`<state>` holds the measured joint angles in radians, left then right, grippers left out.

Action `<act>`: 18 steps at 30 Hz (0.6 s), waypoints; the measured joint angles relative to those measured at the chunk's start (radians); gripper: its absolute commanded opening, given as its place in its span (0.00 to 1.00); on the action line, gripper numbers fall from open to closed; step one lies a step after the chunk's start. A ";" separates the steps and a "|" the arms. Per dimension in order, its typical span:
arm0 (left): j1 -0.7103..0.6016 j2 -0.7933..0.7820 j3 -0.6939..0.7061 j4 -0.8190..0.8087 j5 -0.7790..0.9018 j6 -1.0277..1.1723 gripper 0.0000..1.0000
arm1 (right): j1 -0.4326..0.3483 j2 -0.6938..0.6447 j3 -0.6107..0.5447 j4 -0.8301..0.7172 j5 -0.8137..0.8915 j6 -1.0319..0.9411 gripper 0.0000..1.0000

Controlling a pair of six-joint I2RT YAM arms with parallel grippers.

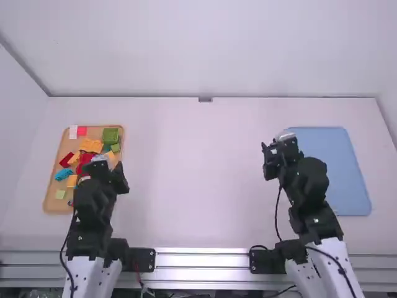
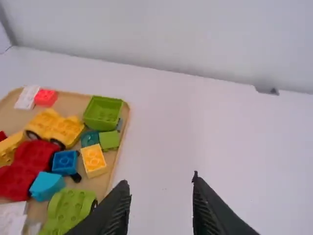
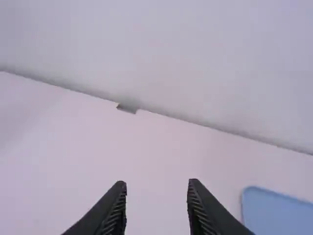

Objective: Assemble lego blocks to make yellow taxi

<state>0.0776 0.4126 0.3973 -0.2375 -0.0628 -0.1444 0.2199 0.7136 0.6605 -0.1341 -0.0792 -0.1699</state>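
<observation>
- White links of 2 arms (image 1: 92,280) stand at the lower left and lower right of the high view.
- Blue board (image 1: 341,171) lies on the bench (image 1: 192,198) at the right of the frame.
- Wooden tray (image 1: 54,207) sits at the left, holding loose lego pieces.
- Near its lower left corner: 1 pale green block (image 1: 60,194), then 1 yellow block (image 1: 72,181) and 1 light blue block (image 1: 64,174).
- Left claw (image 1: 104,169), left of the frame, partly covers the tray; its 2 fingers are spread, with nothing between them.
- Dark red block (image 1: 66,160) lies by the tray's left side.
- Right claw (image 1: 284,149), right of centre, just left of the board's upper part, is spread and empty too.
- Farther up the tray, the yellow wheeled piece (image 2: 56,128) for the taxi lies unassembled among the others.
- Green open box-shaped block (image 1: 110,136) is in the tray's upper right corner.
- Red block (image 1: 82,131) and white block (image 1: 73,132) lie side by side at the tray's far edge.
</observation>
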 measured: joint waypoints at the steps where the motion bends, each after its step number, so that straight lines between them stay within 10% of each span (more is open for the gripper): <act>1: 0.006 0.013 0.013 -0.007 0.002 -0.007 0.41 | 0.010 0.027 0.027 -0.004 -0.003 -0.007 0.41; 18: 0.128 0.410 0.406 -0.198 0.009 -0.169 0.73 | 0.161 0.702 0.682 -0.236 -0.322 -0.243 0.73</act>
<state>0.2058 0.8223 0.8028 -0.4351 -0.0540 -0.3134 0.3813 1.4158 1.3426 -0.3698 -0.4015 -0.4126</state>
